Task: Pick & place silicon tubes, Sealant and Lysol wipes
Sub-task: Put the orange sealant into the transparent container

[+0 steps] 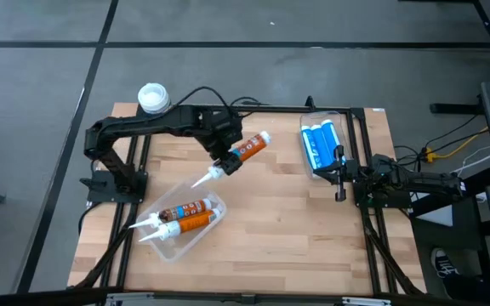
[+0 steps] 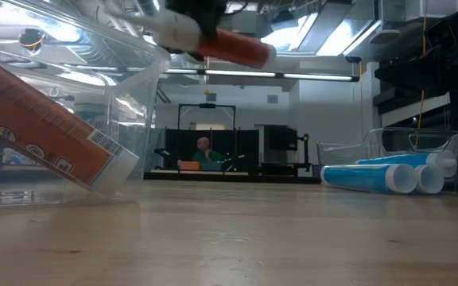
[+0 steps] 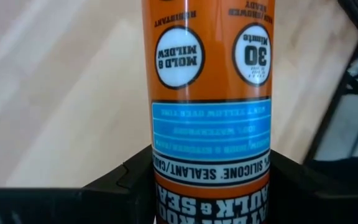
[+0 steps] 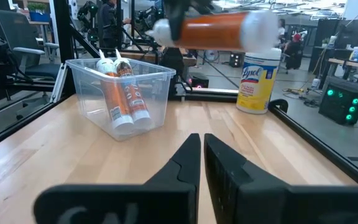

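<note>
- Your left gripper (image 1: 225,163) has its jaws closed on an orange sealant tube (image 1: 243,153), gripping it toward the nozzle end and holding it up off the table (image 1: 279,229).
- From the left wrist view, that tube (image 3: 209,93) fills the space between the dark fingers (image 3: 114,186), and you can read "SILICONE SEALANT", "MOLD & MILDEW" and "30 Minute" on an orange label with a blue band.
- The held tube lies tilted across the table's middle, its white nozzle (image 1: 204,178) pointing toward the clear bin (image 1: 215,206) just beside and below it.
- That bin already holds two more orange tubes (image 1: 185,217), lying side by side with their white nozzles sticking out over the bin's rim.
- The Lysol wipes (image 1: 153,99) stand upright at the table's far left corner, behind the left arm and well apart from your jaws; from above you see only the round white lid.
- In the right wrist view the canister (image 4: 258,81) is yellow with a white top and the Lysol name on its label.
- Your right gripper (image 1: 340,174) waits at the table's right side with its jaws closed on nothing, just beside a second clear bin (image 1: 307,127) holding blue tubes (image 1: 321,144).
- A person in green (image 2: 204,152) sits far back in the room.
</note>
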Motion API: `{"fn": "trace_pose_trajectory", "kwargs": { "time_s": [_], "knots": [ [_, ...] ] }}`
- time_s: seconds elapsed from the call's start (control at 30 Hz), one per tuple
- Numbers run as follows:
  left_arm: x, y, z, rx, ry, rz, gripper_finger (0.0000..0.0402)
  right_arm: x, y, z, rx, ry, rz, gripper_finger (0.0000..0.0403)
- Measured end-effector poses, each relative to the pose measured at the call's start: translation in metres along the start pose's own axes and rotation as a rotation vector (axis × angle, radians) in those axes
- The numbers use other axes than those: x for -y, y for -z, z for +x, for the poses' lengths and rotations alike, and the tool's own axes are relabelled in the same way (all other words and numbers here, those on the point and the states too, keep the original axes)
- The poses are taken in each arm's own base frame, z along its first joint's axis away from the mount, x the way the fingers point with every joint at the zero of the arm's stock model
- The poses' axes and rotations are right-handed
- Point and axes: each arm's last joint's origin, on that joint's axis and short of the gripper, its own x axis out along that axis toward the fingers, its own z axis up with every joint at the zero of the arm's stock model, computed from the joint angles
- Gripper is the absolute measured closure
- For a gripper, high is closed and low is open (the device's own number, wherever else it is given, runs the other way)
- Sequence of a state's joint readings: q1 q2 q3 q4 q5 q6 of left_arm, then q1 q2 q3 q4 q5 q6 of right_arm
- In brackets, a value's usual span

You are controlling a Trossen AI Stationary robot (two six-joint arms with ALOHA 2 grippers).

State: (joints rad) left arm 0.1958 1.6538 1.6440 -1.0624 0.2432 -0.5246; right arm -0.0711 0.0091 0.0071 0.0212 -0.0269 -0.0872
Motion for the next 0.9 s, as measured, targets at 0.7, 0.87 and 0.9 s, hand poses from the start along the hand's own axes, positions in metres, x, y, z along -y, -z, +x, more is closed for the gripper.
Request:
{"fn": "trace_pose_trajectory", "kwargs": {
  "time_s": [0.7,0.87,0.9],
  "knots": [
    [0.065,0.086,-0.038,-0.127,0.040,0.036,0.0201,0.000,0.000,0.000,0.000,0.000,0.000,0.0378],
    [0.075,0.113,-0.050,-0.139,-0.013,0.073,0.0201,0.000,0.000,0.000,0.000,0.000,0.000,0.0378],
    [0.077,0.119,-0.053,-0.151,-0.022,0.079,0.0201,0.000,0.000,0.000,0.000,0.000,0.000,0.0378]
  ]
}}
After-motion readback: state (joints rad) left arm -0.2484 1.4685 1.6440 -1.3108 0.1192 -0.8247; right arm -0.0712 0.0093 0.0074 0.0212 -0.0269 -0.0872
